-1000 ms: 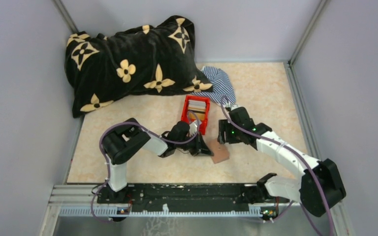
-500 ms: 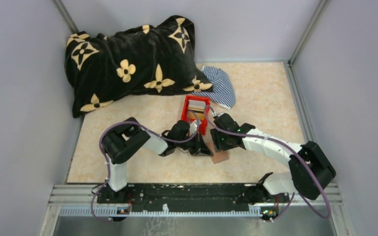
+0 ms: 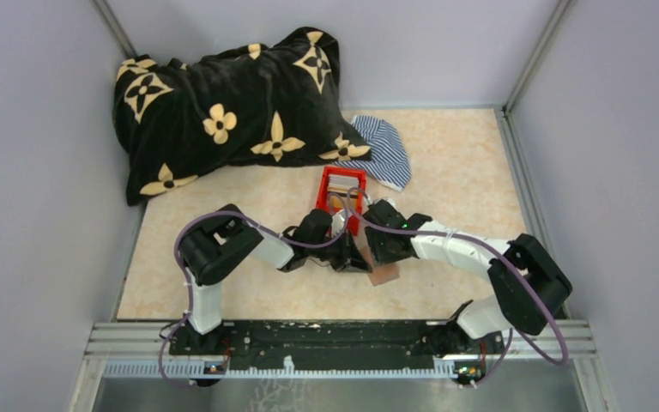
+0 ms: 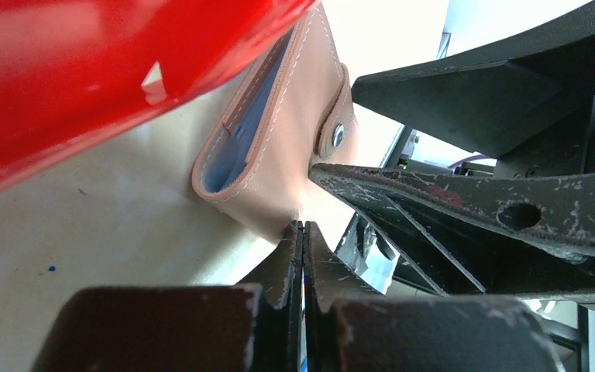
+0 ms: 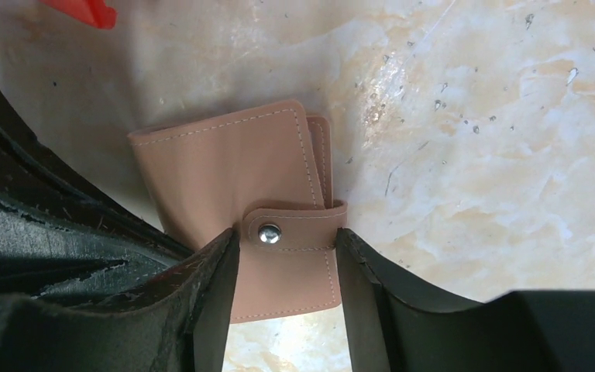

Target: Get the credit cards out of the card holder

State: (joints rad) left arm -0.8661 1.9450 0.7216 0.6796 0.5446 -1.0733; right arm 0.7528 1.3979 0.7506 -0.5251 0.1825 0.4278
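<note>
The reddish-brown leather card holder (image 3: 384,273) lies folded on the table in front of the red box, its snap tab closed. In the left wrist view the holder (image 4: 294,147) lies flat, and a light blue credit card (image 4: 242,130) shows inside its slot. My left gripper (image 4: 302,231) is shut, resting against the holder's lower corner; in the top view it (image 3: 352,256) is at the holder's left side. My right gripper (image 5: 287,260) is open, one finger on each side of the snap tab (image 5: 290,232). It (image 3: 379,247) hovers right over the holder (image 5: 225,170). The other cards are hidden.
A red plastic open-top box (image 3: 341,193) stands just behind the holder, close to both grippers; its wall fills the upper left corner of the left wrist view (image 4: 85,77). A black pillow with tan flowers (image 3: 223,103) and a striped cloth (image 3: 386,150) lie at the back. Grey walls enclose the table.
My right arm has swung left and down, so its open gripper now straddles the holder's snap tab. The left gripper and the holder have stayed put.
</note>
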